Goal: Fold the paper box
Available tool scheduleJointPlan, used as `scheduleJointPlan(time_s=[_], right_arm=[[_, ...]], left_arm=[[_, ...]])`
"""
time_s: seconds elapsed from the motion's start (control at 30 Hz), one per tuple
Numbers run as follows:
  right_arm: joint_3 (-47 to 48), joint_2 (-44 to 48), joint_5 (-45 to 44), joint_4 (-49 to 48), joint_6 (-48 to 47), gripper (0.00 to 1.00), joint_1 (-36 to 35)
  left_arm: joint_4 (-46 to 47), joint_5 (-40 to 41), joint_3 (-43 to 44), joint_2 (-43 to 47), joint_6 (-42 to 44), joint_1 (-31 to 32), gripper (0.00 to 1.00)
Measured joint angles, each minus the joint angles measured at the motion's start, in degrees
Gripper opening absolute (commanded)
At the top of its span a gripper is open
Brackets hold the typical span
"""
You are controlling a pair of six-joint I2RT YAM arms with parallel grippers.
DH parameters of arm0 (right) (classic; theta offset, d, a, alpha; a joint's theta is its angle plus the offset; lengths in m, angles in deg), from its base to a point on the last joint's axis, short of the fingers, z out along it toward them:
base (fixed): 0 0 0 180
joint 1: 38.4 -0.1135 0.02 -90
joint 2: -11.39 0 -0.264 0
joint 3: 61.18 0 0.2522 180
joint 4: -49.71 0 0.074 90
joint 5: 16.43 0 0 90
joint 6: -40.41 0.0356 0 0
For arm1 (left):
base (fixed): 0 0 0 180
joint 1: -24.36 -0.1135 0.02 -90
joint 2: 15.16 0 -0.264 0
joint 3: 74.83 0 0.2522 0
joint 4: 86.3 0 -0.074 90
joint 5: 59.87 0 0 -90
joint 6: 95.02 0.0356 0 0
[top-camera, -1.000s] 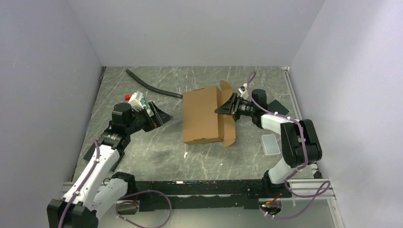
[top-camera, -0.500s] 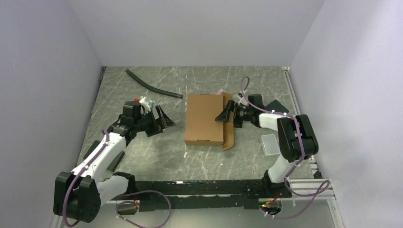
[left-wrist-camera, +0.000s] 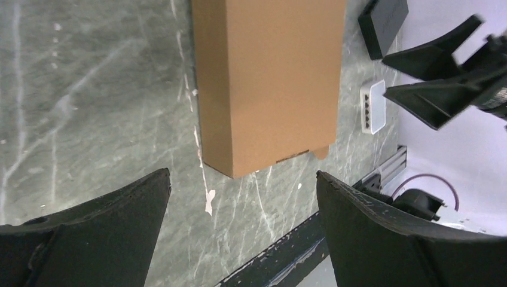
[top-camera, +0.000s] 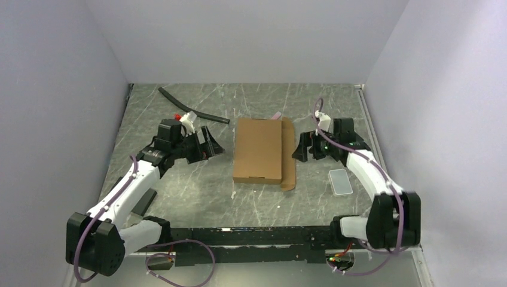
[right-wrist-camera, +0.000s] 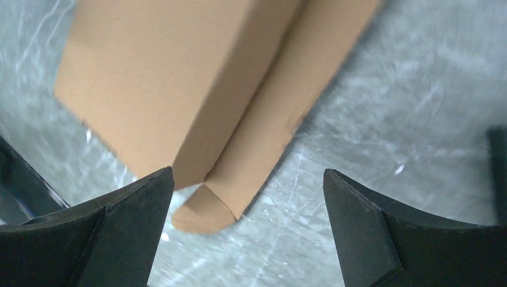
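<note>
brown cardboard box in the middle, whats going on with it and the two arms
A robot is partway through folding the plain brown cardboard mailer box, which lies closed on the grey marbled table. One long flap lies out along the side nearest the right gripper, not tucked in. That gripper and the left gripper sit open on either side of the box, neither touching it.

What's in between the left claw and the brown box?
Nothing is in the way. Only a bare strip of grey table lies between the left gripper and the paper box. The top view shows it, and so does the left wrist view.
</note>
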Motion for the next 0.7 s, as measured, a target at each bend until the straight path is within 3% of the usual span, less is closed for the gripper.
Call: scheduleJointPlan(time_s=[0.1,0.17,0.23,0.3,0.37,0.5,0.7], right_arm=[[-1.3,8.4,4.9,2.5,-10.9,1.0,-0.1],[-2.5,14.9,10.9,5.3,-23.6,1.0,-0.2],[-3.9,20.7,17.6,11.4,-42.5,1.0,-0.4],[-5.0,23.2,22.0,18.0,-57.6,0.98,-1.0],[-6.0,22.2,23.5,20.8,-66.5,0.97,-1.2],[-11.4,19.5,22.4,21.2,-75.4,0.92,-4.8],[-16.4,16.1,14.4,15.6,-77.1,0.7,-15.6]], left_arm=[[0.8,0.4,0.0,-0.7,0.7,3.5,0.96],[1.0,1.4,0.0,-1.3,1.6,6.3,0.96],[1.2,3.0,0.2,-2.6,3.0,9.4,0.96],[1.3,5.0,0.5,-4.5,4.5,12.0,0.97],[2.0,6.6,0.4,-6.0,5.4,13.3,0.97],[6.0,8.6,-1.3,-6.5,6.4,13.5,0.98],[11.3,9.6,-2.9,-7.8,6.3,13.5,0.97]])
